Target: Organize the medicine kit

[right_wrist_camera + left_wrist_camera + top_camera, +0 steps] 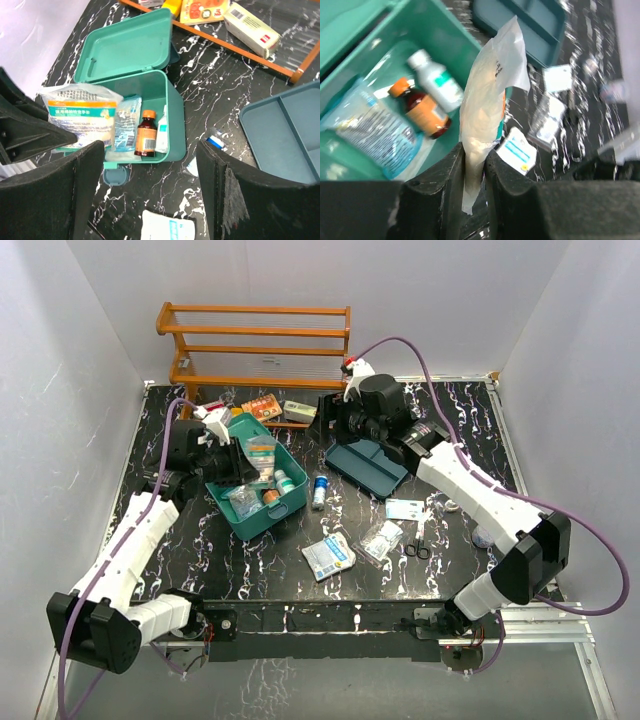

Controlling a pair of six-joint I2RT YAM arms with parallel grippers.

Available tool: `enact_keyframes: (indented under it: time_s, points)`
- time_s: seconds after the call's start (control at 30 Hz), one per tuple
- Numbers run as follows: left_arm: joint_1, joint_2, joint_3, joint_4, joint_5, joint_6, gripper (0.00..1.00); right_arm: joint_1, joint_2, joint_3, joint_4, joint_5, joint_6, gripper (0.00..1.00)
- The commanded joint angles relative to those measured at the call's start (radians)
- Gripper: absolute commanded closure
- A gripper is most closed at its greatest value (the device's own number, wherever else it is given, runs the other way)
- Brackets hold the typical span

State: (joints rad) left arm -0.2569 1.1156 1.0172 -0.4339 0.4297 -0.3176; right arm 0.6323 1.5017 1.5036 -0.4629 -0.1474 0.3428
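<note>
The medicine kit (252, 512) is a teal box with its lid open, left of the table's middle. It also shows in the left wrist view (427, 30) and the right wrist view (176, 112). In it lie a brown bottle with an orange cap (146, 134), a white bottle (437, 80) and a clear blue pouch (372, 132). My left gripper (475, 170) is shut on a white packet (492, 85) and holds it upright over the kit's near edge. My right gripper (150, 190) is open and empty, above the table just right of the kit.
A flat dark teal tray (368, 465) lies right of the kit. An orange wooden rack (255, 340) stands at the back with boxes (262, 406) at its foot. A blue-capped vial (319, 488), loose packets (328, 556) and scissors (418, 540) lie in front.
</note>
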Motion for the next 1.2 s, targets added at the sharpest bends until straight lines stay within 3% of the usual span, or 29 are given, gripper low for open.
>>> enact_keyframes:
  time_s: [0.0,0.27,0.83,1.0,1.17]
  points:
    - [0.006,0.003,0.019,-0.106,-0.309,-0.239,0.79,0.001,-0.022,-0.044,0.146,0.138,0.121,0.28]
    - [0.006,0.105,-0.014,-0.154,-0.341,-0.437,0.81,0.000,0.064,-0.061,0.138,0.089,0.168,0.31]
    - [0.005,0.191,-0.076,-0.140,-0.271,-0.516,0.76,0.001,0.080,-0.147,0.173,-0.009,0.198,0.32]
    - [0.004,0.210,-0.092,-0.109,-0.306,-0.564,0.82,0.001,0.051,-0.177,0.191,-0.007,0.210,0.32]
    - [0.005,0.204,-0.068,-0.181,-0.404,-0.573,0.86,0.001,0.025,-0.202,0.204,0.001,0.226,0.32]
